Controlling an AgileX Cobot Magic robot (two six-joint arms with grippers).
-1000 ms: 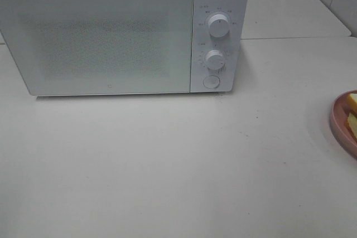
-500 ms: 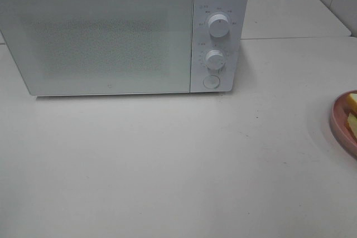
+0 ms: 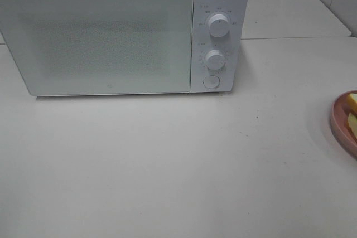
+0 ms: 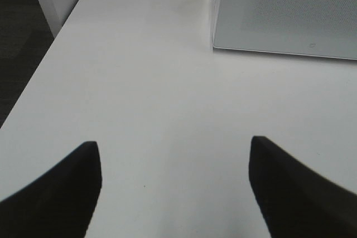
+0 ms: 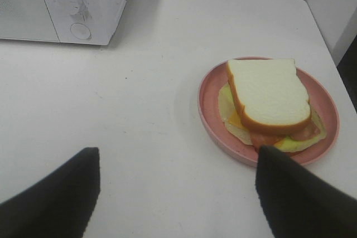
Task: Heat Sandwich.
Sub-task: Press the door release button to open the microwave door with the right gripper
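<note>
1. Left gripper (image 4: 173,144): jaws spread wide, nothing betw. them but bare table (image 4: 167,82). Microwave (image 4: 284,12) stands well ahead of the jaws, off to one side.
2. Right gripper (image 5: 177,150): jaws released, wide apart, empty.
3. Sandwich (image 5: 268,96): pale bread slice on top, tan crust, yellow and reddish filling showing at the edge. Lies on a pink plate (image 5: 209,121), ahead of the right jaws and twd. the finger farther from the microwave. That fingertip (image 5: 279,171) overlaps the plate's near rim in the wrist view; contact or just above, can't tell.
4. Microwave, white, door shut, two knobs (image 3: 218,25) and a round button (image 3: 211,82) on its panel. Sits ahead of the right jaws on the other finger's side, well apart from the plate.
</note>
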